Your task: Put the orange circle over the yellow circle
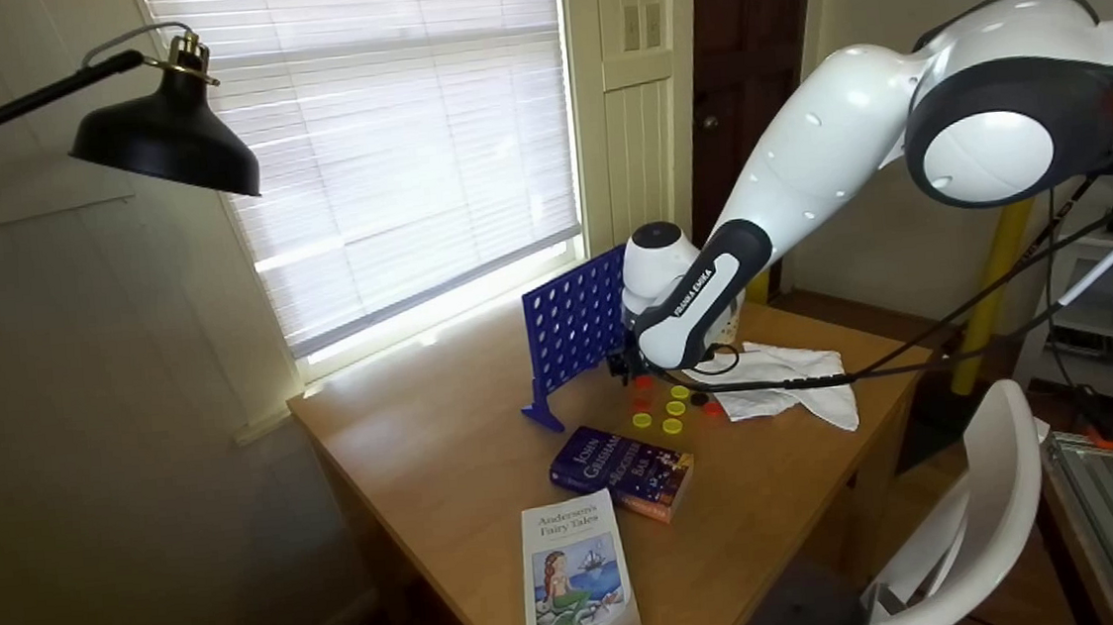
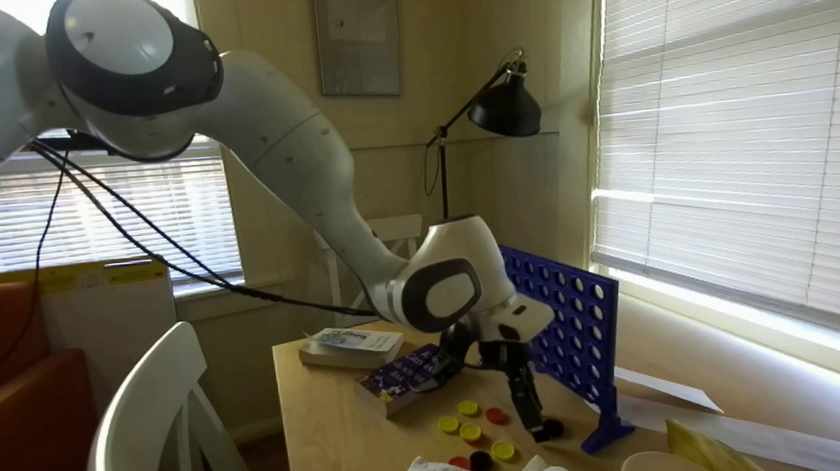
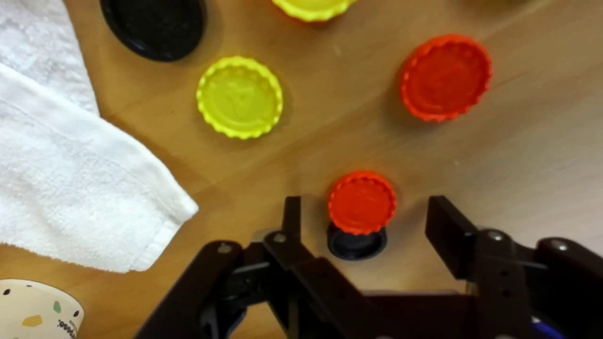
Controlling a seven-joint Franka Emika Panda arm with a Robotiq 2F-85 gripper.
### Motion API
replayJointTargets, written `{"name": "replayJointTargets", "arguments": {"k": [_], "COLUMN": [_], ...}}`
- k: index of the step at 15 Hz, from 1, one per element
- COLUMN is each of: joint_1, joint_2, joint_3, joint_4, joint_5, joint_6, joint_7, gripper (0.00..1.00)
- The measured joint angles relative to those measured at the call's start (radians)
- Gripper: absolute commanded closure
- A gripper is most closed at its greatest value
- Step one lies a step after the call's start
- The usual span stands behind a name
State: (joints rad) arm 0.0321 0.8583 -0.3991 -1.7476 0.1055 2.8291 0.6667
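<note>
Two small red-orange tokens show in the wrist view. One orange circle (image 3: 362,203) lies between my fingertips and overlaps a black token (image 3: 356,245); I cannot tell if it rests on it. The other red-orange token (image 3: 446,77) lies apart at the upper right. A yellow circle (image 3: 239,97) lies flat at the upper left, and another yellow token (image 3: 313,5) with red beneath it is cut by the top edge. My gripper (image 3: 362,209) is open, its fingers either side of the orange circle without touching it. In an exterior view the gripper (image 2: 535,423) is low by a black token (image 2: 553,428).
The blue grid (image 2: 574,328) stands upright close beside the gripper. A white cloth (image 3: 94,188) lies near the tokens, with a black token (image 3: 155,26) at its edge. Two books (image 1: 624,471) (image 1: 578,579) lie on the table (image 1: 427,432). A pale bowl (image 2: 662,467) is near the cloth.
</note>
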Motion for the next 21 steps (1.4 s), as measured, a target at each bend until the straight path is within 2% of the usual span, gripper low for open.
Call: {"name": "replayJointTargets", "arguments": {"k": [2,3,6,12,17,19,21], "joint_1": [0.007,0.010,0.017,0.041,0.091,0.100,0.090], "joint_2": [0.000,0.000,0.000,-0.014,-0.131,-0.196,-0.266], "joint_3": [-0.005,-0.008,-0.015,-0.036,-0.056,-0.054,-0.038], "joint_4": [0.000,0.000,0.000,-0.010,-0.115,-0.158,-0.182], "joint_5": [0.000,0.000,0.000,-0.005,-0.030,-0.045,-0.056], "joint_6": [-0.003,-0.003,-0.005,-0.001,-0.023,-0.101,-0.234], "joint_7": [0.001,0.001,0.004,0.002,-0.021,-0.045,-0.086], "gripper": [0.56,0.60,0.88,0.90,0.90,0.90,0.90]}}
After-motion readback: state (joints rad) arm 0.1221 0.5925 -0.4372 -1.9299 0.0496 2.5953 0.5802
